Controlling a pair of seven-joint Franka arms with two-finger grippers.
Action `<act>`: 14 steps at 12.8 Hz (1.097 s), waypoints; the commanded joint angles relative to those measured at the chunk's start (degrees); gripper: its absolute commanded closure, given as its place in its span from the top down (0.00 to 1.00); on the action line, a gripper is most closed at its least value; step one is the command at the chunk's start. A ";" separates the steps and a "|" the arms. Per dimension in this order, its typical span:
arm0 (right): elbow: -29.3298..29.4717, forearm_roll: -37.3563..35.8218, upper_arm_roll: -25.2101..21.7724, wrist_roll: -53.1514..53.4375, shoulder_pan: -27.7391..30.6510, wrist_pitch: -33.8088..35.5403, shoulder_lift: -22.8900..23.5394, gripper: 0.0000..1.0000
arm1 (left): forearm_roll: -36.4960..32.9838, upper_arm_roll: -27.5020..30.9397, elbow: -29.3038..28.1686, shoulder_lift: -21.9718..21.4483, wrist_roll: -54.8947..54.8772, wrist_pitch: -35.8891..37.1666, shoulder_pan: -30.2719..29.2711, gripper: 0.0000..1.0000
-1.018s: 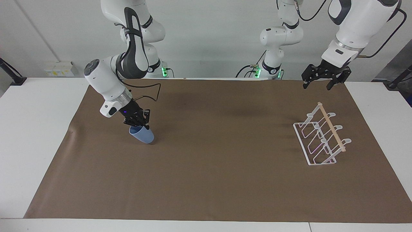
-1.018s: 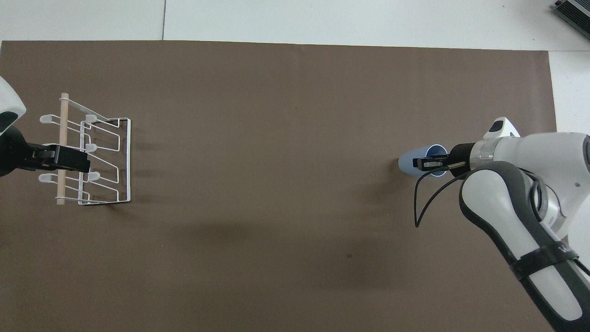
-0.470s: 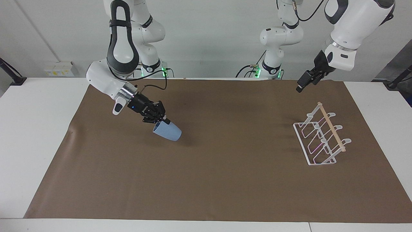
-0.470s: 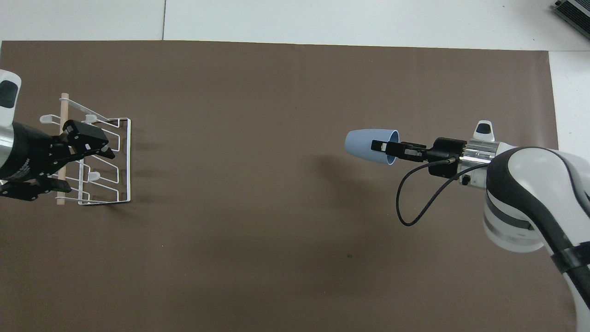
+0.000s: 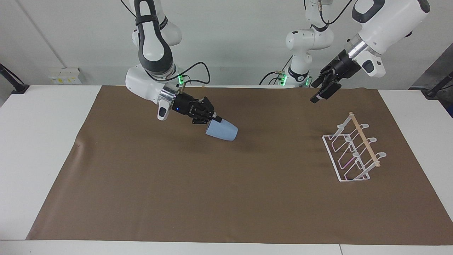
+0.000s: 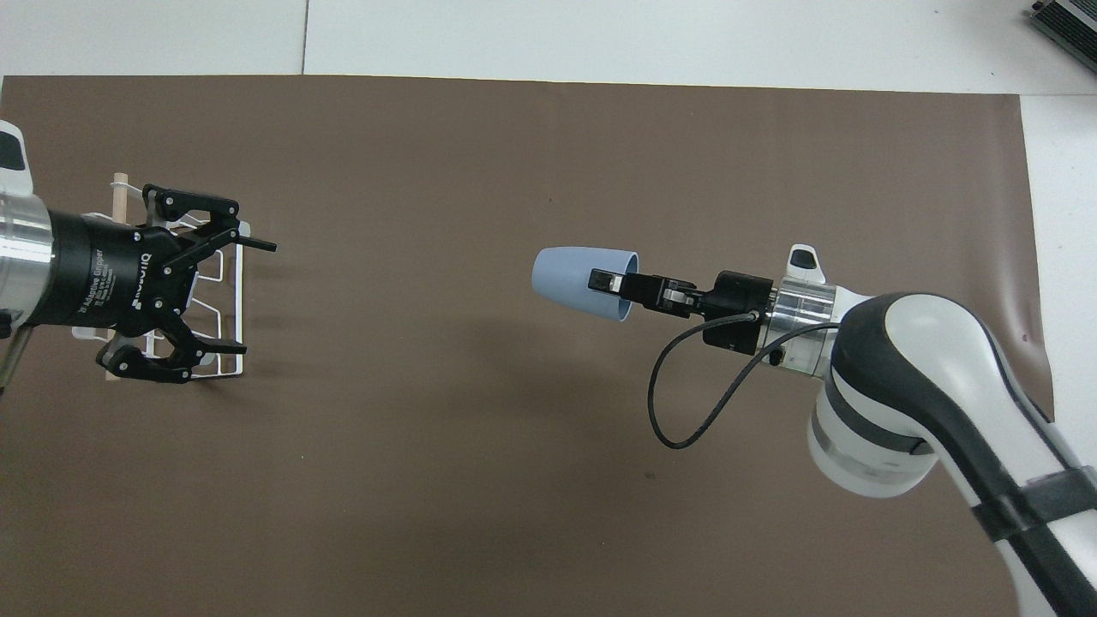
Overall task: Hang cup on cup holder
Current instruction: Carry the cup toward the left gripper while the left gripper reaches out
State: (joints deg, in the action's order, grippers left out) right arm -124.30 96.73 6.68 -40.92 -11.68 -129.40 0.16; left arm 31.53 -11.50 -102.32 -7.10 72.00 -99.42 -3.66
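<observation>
The light-blue cup (image 5: 222, 130) hangs tilted in the air over the middle of the brown mat, base pointing toward the left arm's end; it also shows in the overhead view (image 6: 574, 281). My right gripper (image 5: 214, 120) is shut on the cup's rim, one finger inside the mouth (image 6: 604, 280). The white wire cup holder (image 5: 354, 148) with its wooden dowel stands on the mat at the left arm's end. My left gripper (image 5: 320, 92) is open and empty, raised well above the mat. In the overhead view it (image 6: 257, 298) covers part of the cup holder (image 6: 240, 291).
A brown mat (image 5: 226, 198) covers most of the white table (image 5: 42, 141). Nothing else lies on it. A black cable loops under the right wrist (image 6: 677, 411).
My right gripper has lifted the cup off the mat and carried it toward the left arm's end. My left gripper has swung round, its open fingers now pointing toward the cup.
</observation>
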 commanded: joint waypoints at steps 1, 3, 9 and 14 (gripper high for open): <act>0.54 9.93 6.73 0.05 0.43 -5.57 -1.39 0.00 | 4.50 0.60 -6.75 -3.27 2.26 -5.51 2.50 1.00; 1.78 14.60 10.70 0.14 0.43 -9.71 -1.91 0.00 | 5.99 0.60 -6.67 -1.78 2.35 -7.97 3.92 1.00; 2.48 22.10 16.34 1.10 0.43 -16.23 -6.04 0.00 | 6.08 0.60 -7.37 -0.63 3.14 -12.19 7.78 1.00; 2.48 22.01 17.57 2.68 0.51 -19.05 -7.54 0.00 | 6.17 0.60 -8.42 0.07 4.28 -18.09 11.82 1.00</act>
State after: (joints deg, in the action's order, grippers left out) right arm -121.58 117.35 23.61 -38.77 -11.84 -147.66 -6.55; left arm 36.76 -11.62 -109.64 -6.75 75.76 -115.73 6.38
